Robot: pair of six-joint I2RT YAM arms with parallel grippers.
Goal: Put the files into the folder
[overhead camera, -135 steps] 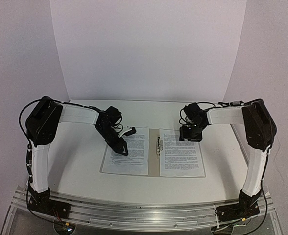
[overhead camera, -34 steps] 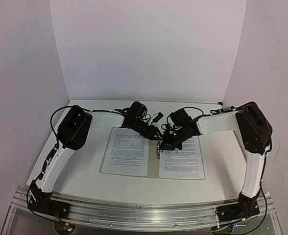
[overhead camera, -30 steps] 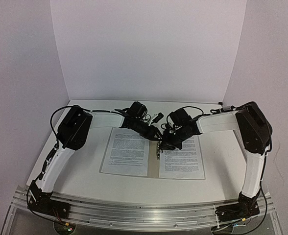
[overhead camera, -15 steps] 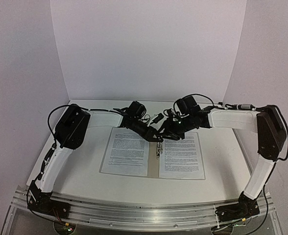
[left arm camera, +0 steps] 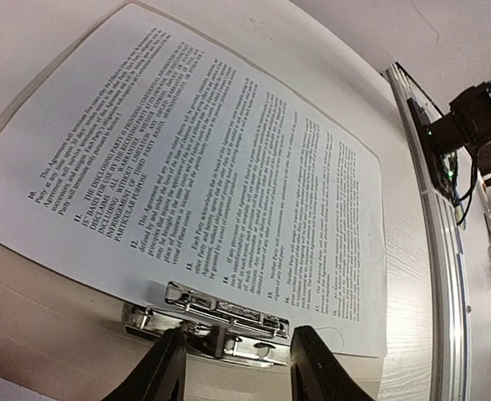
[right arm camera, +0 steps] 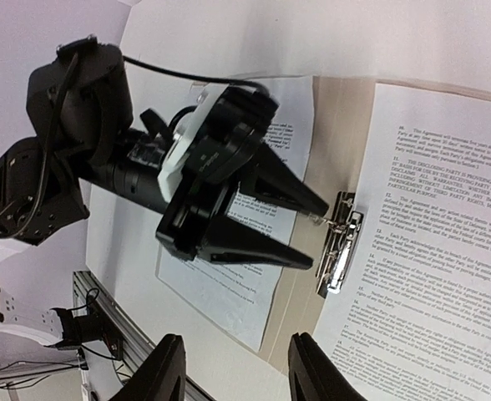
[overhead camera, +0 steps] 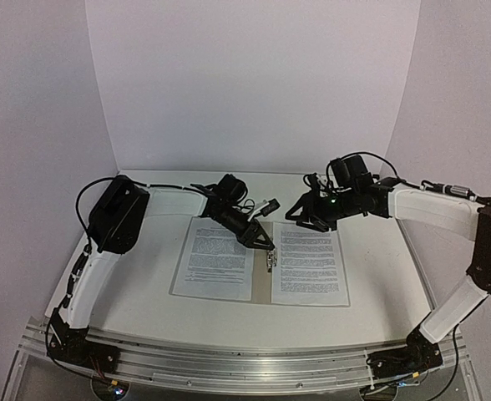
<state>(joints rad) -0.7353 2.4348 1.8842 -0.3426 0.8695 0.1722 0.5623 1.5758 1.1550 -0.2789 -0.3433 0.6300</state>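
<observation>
The beige folder (overhead camera: 262, 282) lies open on the table, with its metal clip (overhead camera: 271, 256) on the spine. One printed white sheet (overhead camera: 215, 261) lies on the left half and another (overhead camera: 311, 264) on the right half. My left gripper (overhead camera: 265, 243) is open and low at the clip's far end; in the left wrist view its fingers straddle the clip (left arm camera: 220, 314) beside the right sheet (left arm camera: 220, 167). My right gripper (overhead camera: 301, 214) is open and empty, raised above the far edge of the right sheet. Its wrist view shows the left gripper (right arm camera: 316, 235), the clip (right arm camera: 339, 243) and the folder (right arm camera: 346, 142).
An aluminium rail (overhead camera: 245, 359) runs along the table's near edge. White backdrop walls (overhead camera: 254, 83) enclose the back and sides. The left arm's cables (overhead camera: 254, 205) hang over the folder's far edge.
My right gripper has lifted off the clip and drawn back to the right and away. My left gripper has stayed at the clip. The sheets and folder have not shifted.
</observation>
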